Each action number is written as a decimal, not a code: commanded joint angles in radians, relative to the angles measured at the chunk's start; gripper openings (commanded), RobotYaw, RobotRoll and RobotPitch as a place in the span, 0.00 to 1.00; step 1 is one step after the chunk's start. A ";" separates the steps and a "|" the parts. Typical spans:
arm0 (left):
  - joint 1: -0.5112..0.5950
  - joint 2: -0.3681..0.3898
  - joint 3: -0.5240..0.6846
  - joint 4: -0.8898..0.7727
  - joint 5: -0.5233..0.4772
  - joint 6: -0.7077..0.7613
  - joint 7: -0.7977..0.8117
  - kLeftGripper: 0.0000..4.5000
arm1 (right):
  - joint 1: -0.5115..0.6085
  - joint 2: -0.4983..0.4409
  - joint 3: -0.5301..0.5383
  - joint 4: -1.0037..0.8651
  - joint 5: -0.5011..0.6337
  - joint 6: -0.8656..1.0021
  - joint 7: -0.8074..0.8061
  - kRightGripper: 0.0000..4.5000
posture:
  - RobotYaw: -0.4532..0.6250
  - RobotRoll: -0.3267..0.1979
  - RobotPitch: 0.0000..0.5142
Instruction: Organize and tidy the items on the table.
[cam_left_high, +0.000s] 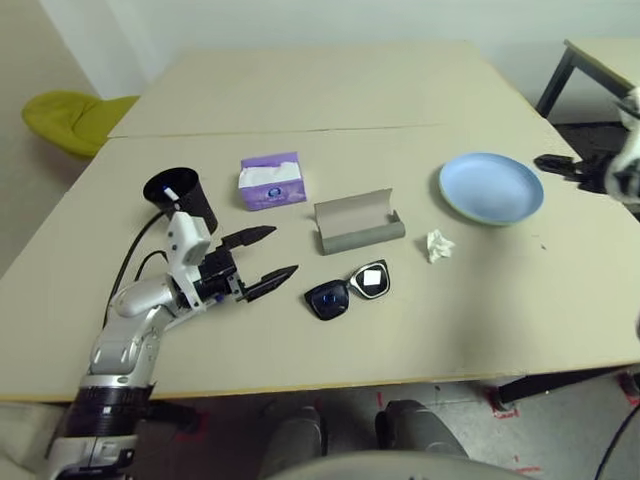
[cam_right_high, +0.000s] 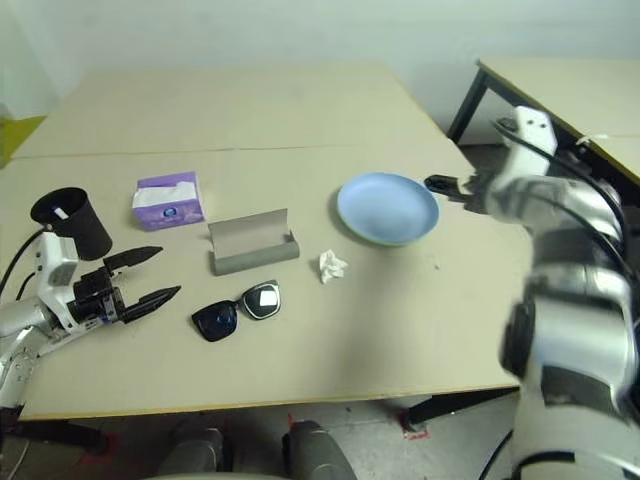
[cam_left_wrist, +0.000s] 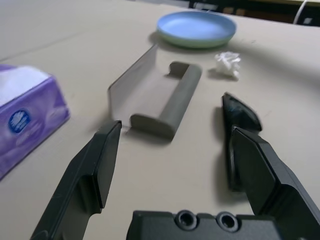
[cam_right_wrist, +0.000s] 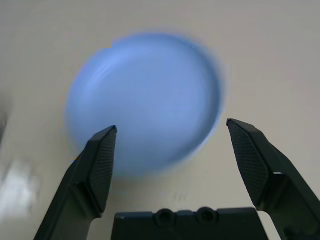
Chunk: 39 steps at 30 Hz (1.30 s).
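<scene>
Bystanders around the tidy-up: a tissue pack, a dark cup, a chair, a second table and a side table.

A purple and white tissue pack lies left of centre in the head views, with white tissue showing at its top opening. Further left stands a black cup, upright, with something white poking up inside it. At the upper left edge sits a yellow-green chair on the floor. A second beige tabletop butts up against the near one along a thin seam across the upper middle. At the upper right corner stands a separate beige table with black legs.
</scene>
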 joint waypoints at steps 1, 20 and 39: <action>0.022 0.006 -0.001 0.003 -0.013 0.000 -0.037 1.00 | 0.307 0.038 -0.121 -0.303 0.029 -0.138 0.042 1.00 | 0.25 0.62 0.18; -0.071 0.050 -0.055 0.029 -0.006 -0.015 -0.190 1.00 | 0.486 0.334 0.192 -0.385 -0.112 -0.557 -0.037 1.00 | 0.22 0.62 0.11; -0.044 0.063 -0.044 -0.064 -0.013 0.033 -0.135 1.00 | 0.186 0.417 0.307 -0.059 -0.188 -0.599 -0.114 1.00 | 0.26 0.62 0.09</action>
